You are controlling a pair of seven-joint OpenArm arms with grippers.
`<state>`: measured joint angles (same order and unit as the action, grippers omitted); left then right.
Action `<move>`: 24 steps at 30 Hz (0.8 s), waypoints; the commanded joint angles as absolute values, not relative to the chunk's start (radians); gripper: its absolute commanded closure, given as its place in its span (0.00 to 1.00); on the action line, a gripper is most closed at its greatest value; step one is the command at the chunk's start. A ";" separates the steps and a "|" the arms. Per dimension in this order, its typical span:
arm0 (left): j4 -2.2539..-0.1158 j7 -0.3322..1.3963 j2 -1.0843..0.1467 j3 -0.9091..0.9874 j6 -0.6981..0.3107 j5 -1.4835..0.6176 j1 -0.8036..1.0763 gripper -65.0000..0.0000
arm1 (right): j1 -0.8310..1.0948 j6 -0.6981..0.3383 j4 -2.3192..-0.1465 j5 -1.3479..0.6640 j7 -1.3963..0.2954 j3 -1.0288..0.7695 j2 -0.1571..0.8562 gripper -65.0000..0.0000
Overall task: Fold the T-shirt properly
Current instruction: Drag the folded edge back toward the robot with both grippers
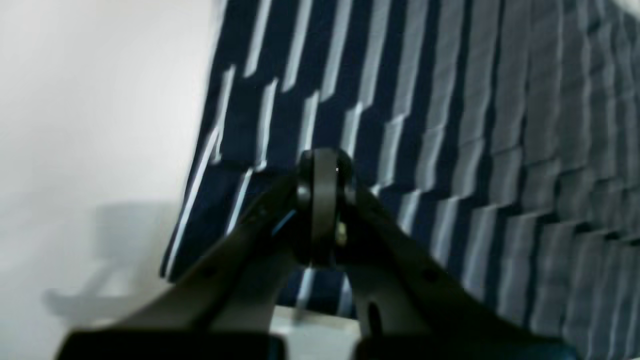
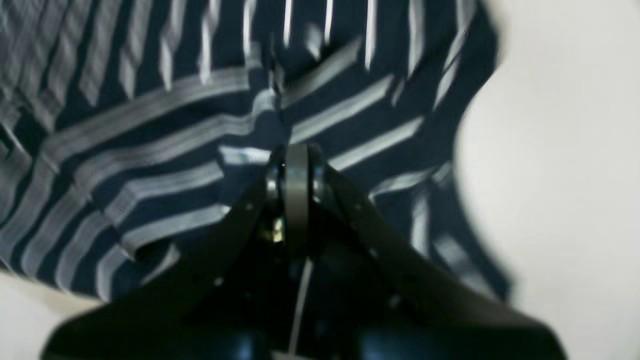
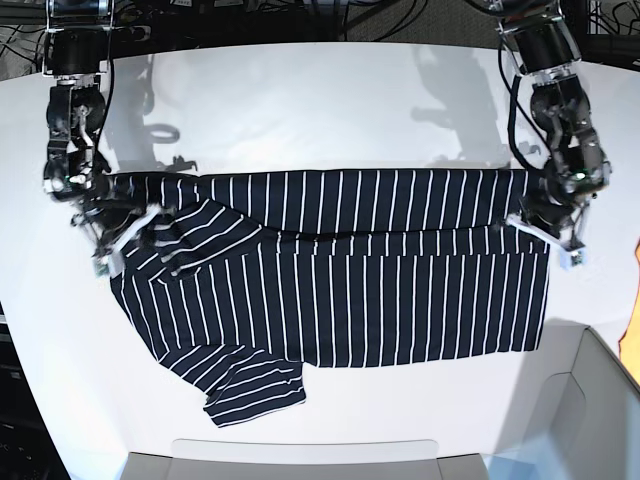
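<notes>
While the T-shirt (image 3: pixel 340 290) lies spread across the middle of the white surface (image 3: pixel 330 90), its far edge is doubled back toward the near side, forming a folded band that runs the width of the garment. The shirt is dark navy with thin white pinstripes. In the base view one short sleeve (image 3: pixel 255 390) extends past the shirt's near edge on that view's left, lying flat on the surface. The other sleeve (image 3: pixel 190 235) lies bunched and creased at the shirt's far corner on the same side, its stripes running at an angle to those of the body.

The right hand (image 3: pixel 118 235) is at that bunched corner. In its wrist view the right hand (image 2: pixel 296 160) has its jaws drawn together on rumpled striped cloth, gripping the T-shirt (image 2: pixel 150 150); the fabric radiates in creases from the grip point.

The left hand (image 3: pixel 548 225) is at the opposite far corner of the shirt, at the end of the folded band. In its wrist view the left hand (image 1: pixel 325 170) is likewise closed, its jaws pinching the T-shirt (image 1: pixel 450 125) close to the cloth's edge, with bare surface (image 1: pixel 90 100) just beyond that edge. Both wrist views are blurred, so finer detail at the fingertips cannot be confirmed.

Beyond the shirt, both arms cast shadows on the surface on its far side. Dark cables (image 3: pixel 330 18) lie past the surface's far edge. A pale grey box (image 3: pixel 560 420) is visible near the shirt's near corner on the left hand's side.
</notes>
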<state>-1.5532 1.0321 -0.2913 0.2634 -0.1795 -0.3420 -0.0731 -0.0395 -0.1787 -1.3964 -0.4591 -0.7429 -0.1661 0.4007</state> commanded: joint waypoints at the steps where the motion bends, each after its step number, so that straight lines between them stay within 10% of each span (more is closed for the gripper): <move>1: -1.532 0.990 -0.297 0.219 -0.183 -0.326 -0.090 1.00 | -0.073 -0.180 -1.383 -0.464 -0.728 -0.150 0.430 1.00; 24: -1.518 0.980 -0.358 0.185 -0.295 -0.303 0.397 1.00 | 0.255 -0.180 -1.572 -0.470 -0.736 -0.090 0.530 1.00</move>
